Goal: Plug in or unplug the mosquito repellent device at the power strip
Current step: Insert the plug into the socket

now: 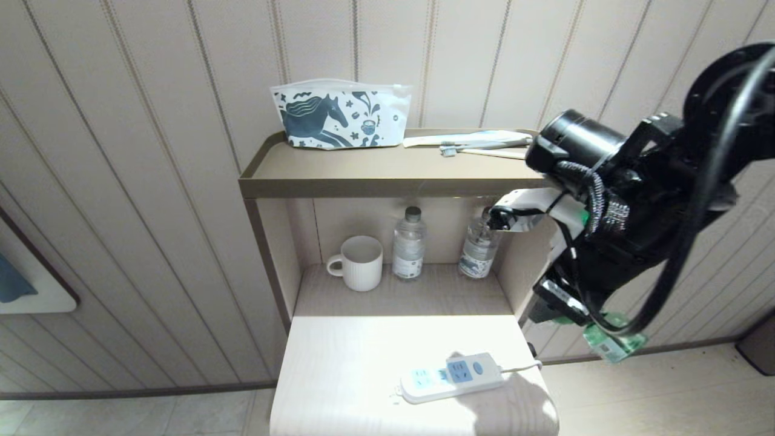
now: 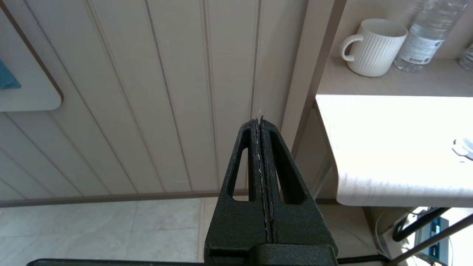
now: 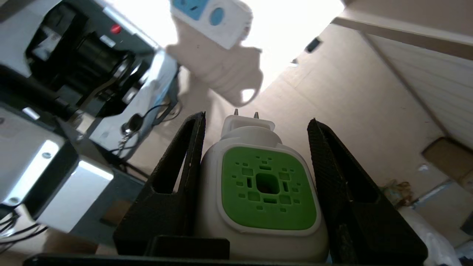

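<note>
The mosquito repellent device (image 3: 264, 192) is white with a green vented face, two prongs bare. The right end effector (image 3: 255, 155) grips it at half-spread, well apart from the power strip (image 1: 451, 376) at six o'clock on the bench (image 1: 339, 363). The left end effector (image 2: 261, 127) is closed, empty.

Head cam looked down at tabletop (image 1: 339, 363); wrist cams sat close behind claws; all shared power strip (image 1: 451, 376).

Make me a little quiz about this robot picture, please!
1. True or false: the mosquito repellent device is plugged into the power strip.
2. What does the right gripper hold? A mug, B device, C bottle.
3. How many water bottles stand beside the mug?

Key: 1 false, its prongs are bare and it is held off the table; 2 B; 3 two.
</note>
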